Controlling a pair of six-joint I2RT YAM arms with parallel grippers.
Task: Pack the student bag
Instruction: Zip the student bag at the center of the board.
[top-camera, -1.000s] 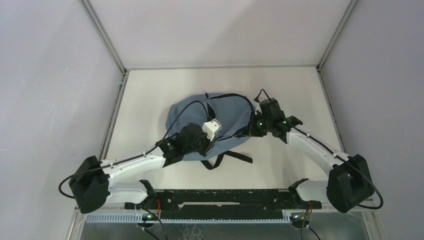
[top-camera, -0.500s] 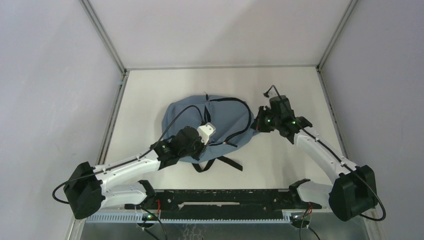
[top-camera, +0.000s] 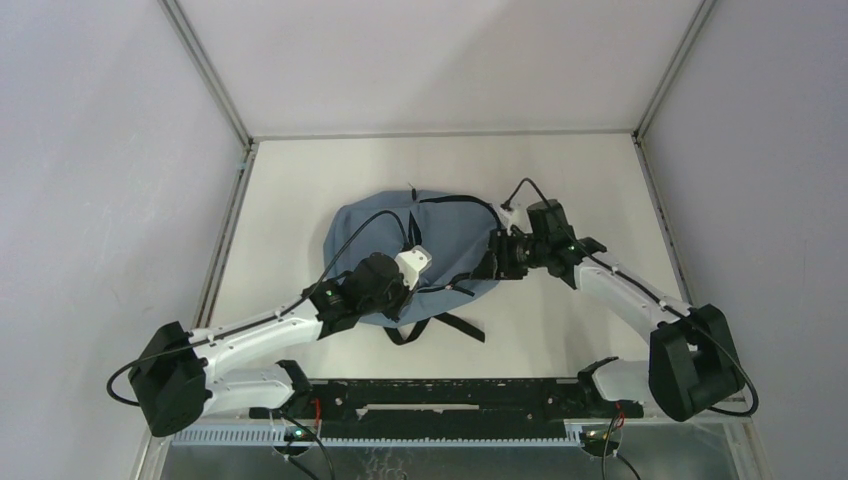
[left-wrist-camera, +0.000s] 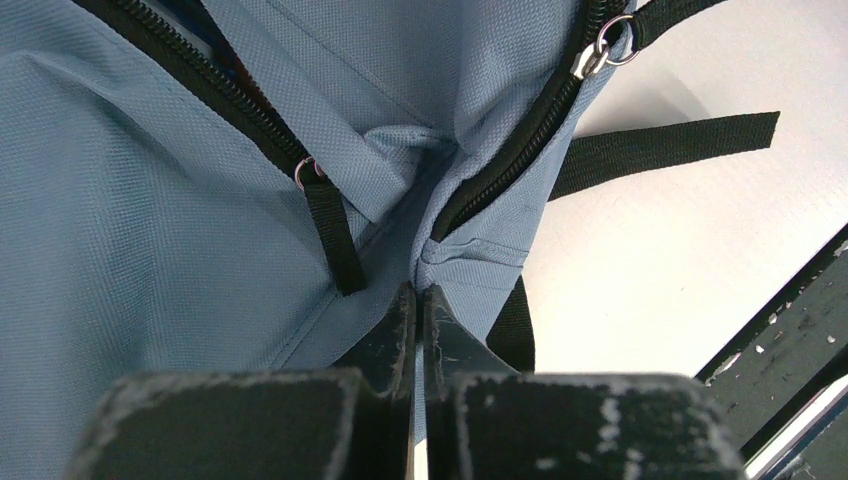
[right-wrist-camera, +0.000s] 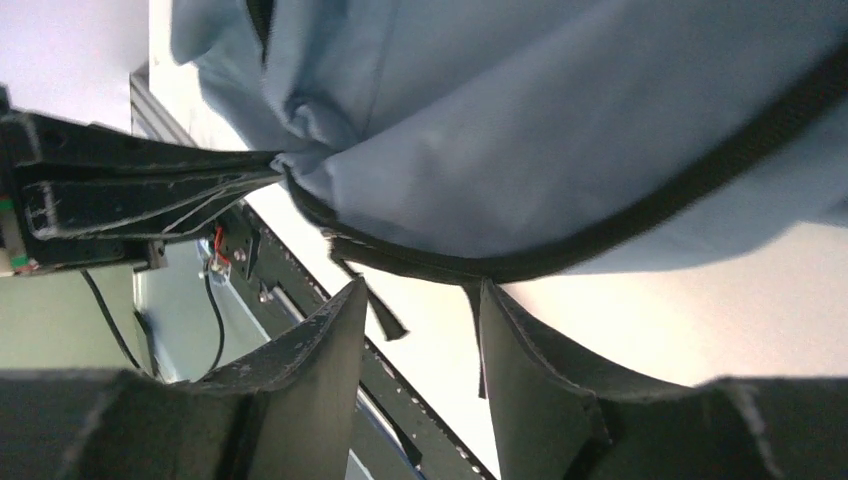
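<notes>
1. Blue-grey fabric student bag lies mid-table. The left gripper is at its near edge and the right gripper at its right edge.
2. Left wrist: jaws pinched tight on bag cloth beside a zip.
3. Right wrist: jaws apart, gripping nothing, with the black piping just beyond the tips.

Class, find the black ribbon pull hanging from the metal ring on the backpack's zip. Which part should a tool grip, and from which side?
Probably the black ribbon pull near its free end, below the metal ring, which looks too small to pinch. The ribbon lies flat on the student bag, so come down onto the fabric face and straddle its narrow width.
</notes>
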